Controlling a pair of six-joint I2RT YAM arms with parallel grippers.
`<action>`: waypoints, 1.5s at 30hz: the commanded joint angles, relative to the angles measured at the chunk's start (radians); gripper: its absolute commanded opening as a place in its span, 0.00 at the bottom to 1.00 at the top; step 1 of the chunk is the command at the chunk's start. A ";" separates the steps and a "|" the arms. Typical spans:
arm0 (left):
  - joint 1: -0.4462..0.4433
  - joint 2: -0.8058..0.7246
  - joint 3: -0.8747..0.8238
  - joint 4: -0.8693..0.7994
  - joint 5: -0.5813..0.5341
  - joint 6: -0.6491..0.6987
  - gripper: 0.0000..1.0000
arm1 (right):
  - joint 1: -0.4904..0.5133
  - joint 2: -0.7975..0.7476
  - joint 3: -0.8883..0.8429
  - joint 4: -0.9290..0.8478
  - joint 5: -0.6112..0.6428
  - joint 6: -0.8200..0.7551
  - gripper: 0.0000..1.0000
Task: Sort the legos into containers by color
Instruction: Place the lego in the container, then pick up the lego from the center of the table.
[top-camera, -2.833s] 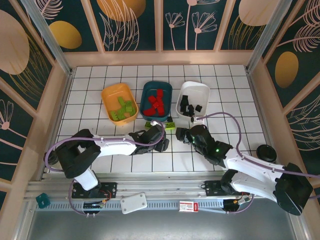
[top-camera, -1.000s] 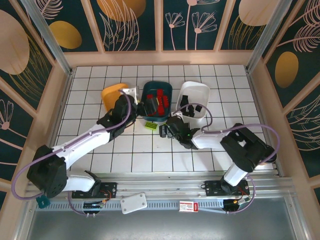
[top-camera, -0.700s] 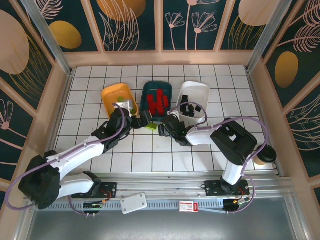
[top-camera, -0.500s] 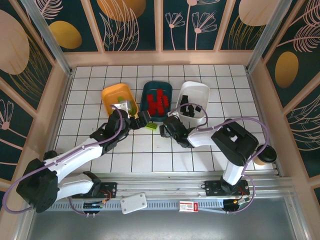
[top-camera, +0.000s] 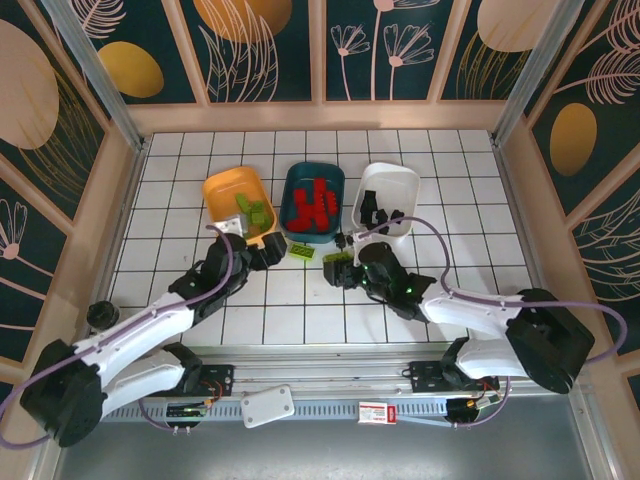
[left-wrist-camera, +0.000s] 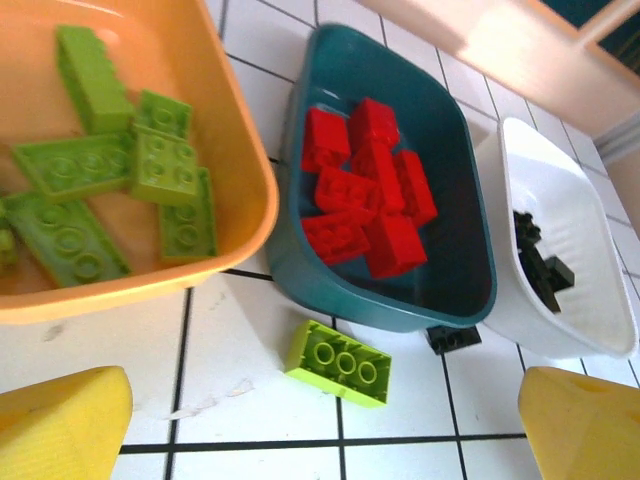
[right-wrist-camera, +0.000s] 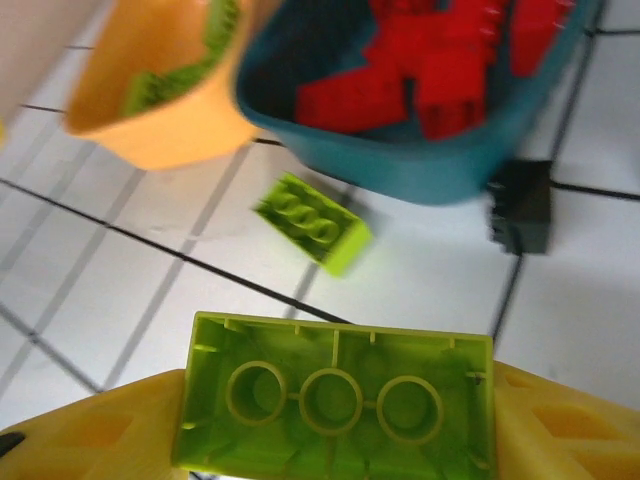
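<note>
In right claw (right-wrist-camera: 332, 432), green brick (right-wrist-camera: 335, 395) is held endwise; judged light, rigid, slick. Just ahead of left claw (left-wrist-camera: 322, 422), spread wide, loose brick (left-wrist-camera: 338, 362) is noted.

Left hand (left-wrist-camera: 320, 430) spread wide (both arms stretched forward, low), right hand (top-camera: 343, 268) clamped on lime brick (right-wrist-camera: 335, 400).

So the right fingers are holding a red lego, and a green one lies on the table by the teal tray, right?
No. The held lego between the right fingers is lime green, not red; the right wrist view shows it. Another green lego does lie on the table by the teal tray.
</note>
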 joint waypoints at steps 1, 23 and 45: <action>-0.003 -0.093 -0.041 -0.083 -0.108 -0.062 0.99 | -0.002 0.073 0.143 -0.003 -0.122 -0.064 0.46; -0.002 -0.416 -0.141 -0.272 -0.156 -0.146 0.99 | -0.043 1.052 1.356 -0.229 -0.244 -0.123 0.88; -0.234 0.473 0.224 -0.053 -0.169 0.177 0.95 | -0.184 0.047 0.072 0.166 -0.042 0.059 0.89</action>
